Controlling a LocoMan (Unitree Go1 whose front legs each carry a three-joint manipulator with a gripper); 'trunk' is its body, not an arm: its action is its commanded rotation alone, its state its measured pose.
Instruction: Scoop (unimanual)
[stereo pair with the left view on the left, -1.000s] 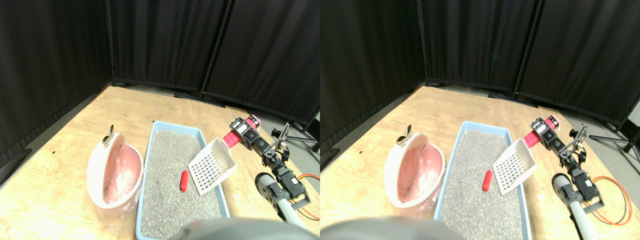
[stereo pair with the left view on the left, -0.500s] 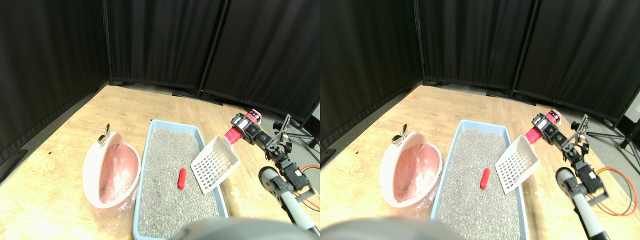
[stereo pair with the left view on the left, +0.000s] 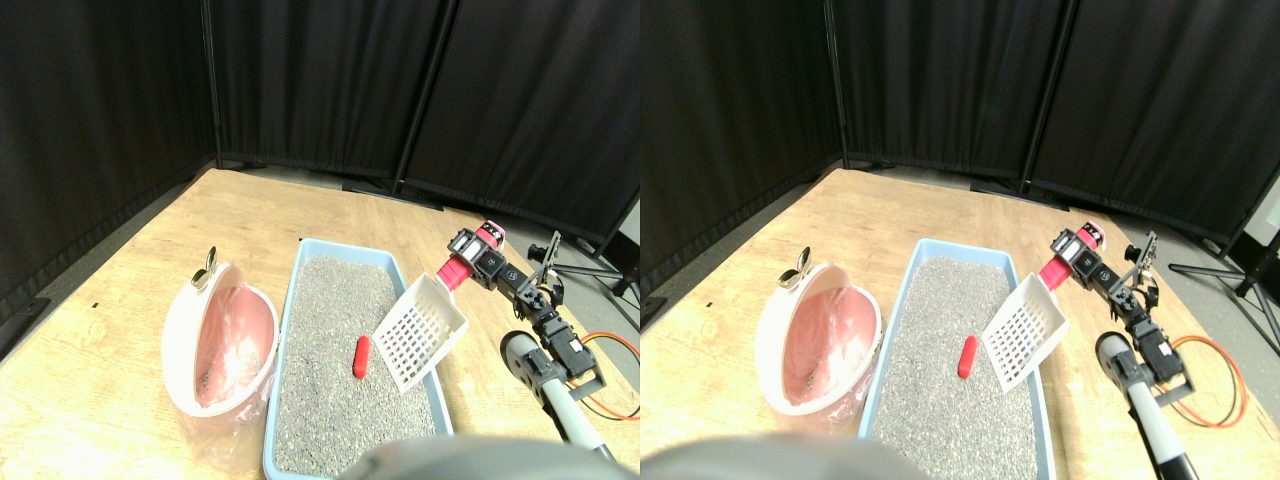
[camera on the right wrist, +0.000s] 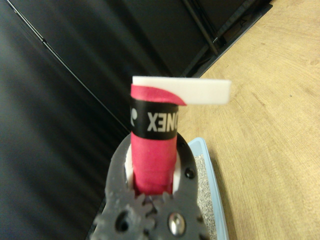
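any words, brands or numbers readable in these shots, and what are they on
"XƎNO", in white, mirrored and partly cut off: on the black band around the scoop's red wrapped handle, wrist view.
One more white mark at the band's edge: too cut off to read.
Stereo pair view: nothing readable on the litter tray, the slotted scoop or the pink bin.

The scoop's thick handle (camera on the right wrist: 152, 152), wrapped in red grip tape with a black band around it, fills the middle of the picture. The dark jaws of the right gripper (camera on the right wrist: 152, 187) stand close against both sides of the handle, clasping it. Beyond the handle's far end shows the white edge of the scoop (camera on the right wrist: 200, 92). Beside the handle lie a corner of the light-blue litter tray (camera on the right wrist: 212, 175), grey litter (camera on the right wrist: 202, 185) and the wooden tabletop (camera on the right wrist: 270, 125)
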